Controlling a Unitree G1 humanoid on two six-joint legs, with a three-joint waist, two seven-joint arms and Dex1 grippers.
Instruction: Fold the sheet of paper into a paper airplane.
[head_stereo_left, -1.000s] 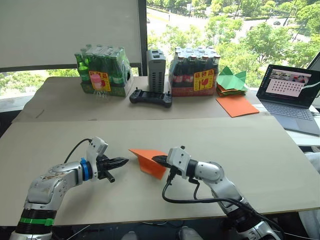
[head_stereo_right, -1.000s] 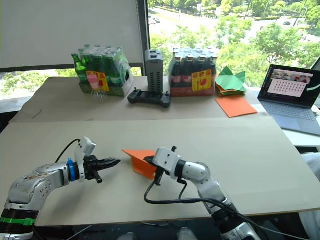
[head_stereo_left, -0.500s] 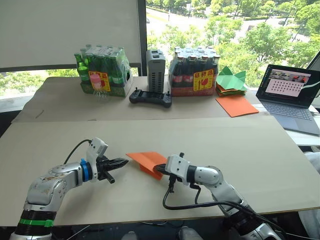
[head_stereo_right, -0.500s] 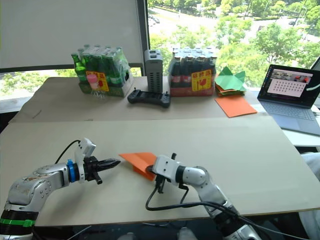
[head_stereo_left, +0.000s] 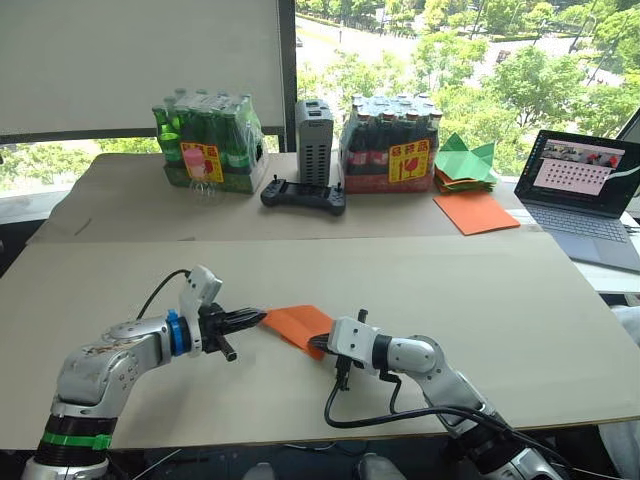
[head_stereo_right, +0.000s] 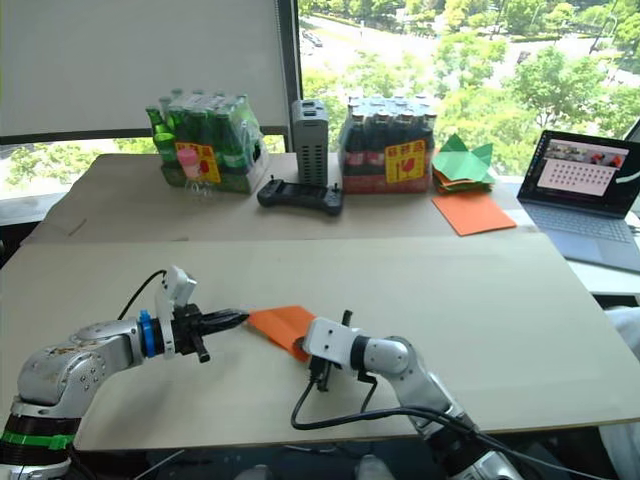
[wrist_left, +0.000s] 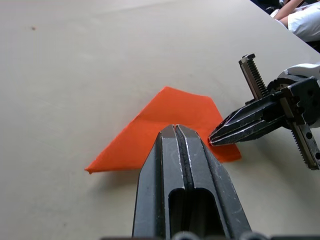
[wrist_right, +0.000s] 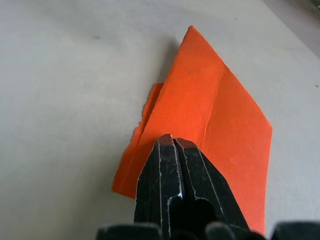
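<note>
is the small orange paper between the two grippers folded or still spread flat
Folded. The small bright-orange sheet of paper lies flat on the table as a pointed wedge, with stacked layer edges along one side and a crease running down its top face.

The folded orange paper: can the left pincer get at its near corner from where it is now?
Probably yes. The left pincer sits shut right at the folded orange paper with bare table around it. The right pincer, also shut, presses the opposite end.

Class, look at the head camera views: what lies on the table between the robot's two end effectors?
The folded orange paper airplane lies flat between the left end effector and the right end effector, both at its edges; the left wrist view shows this too.
</note>
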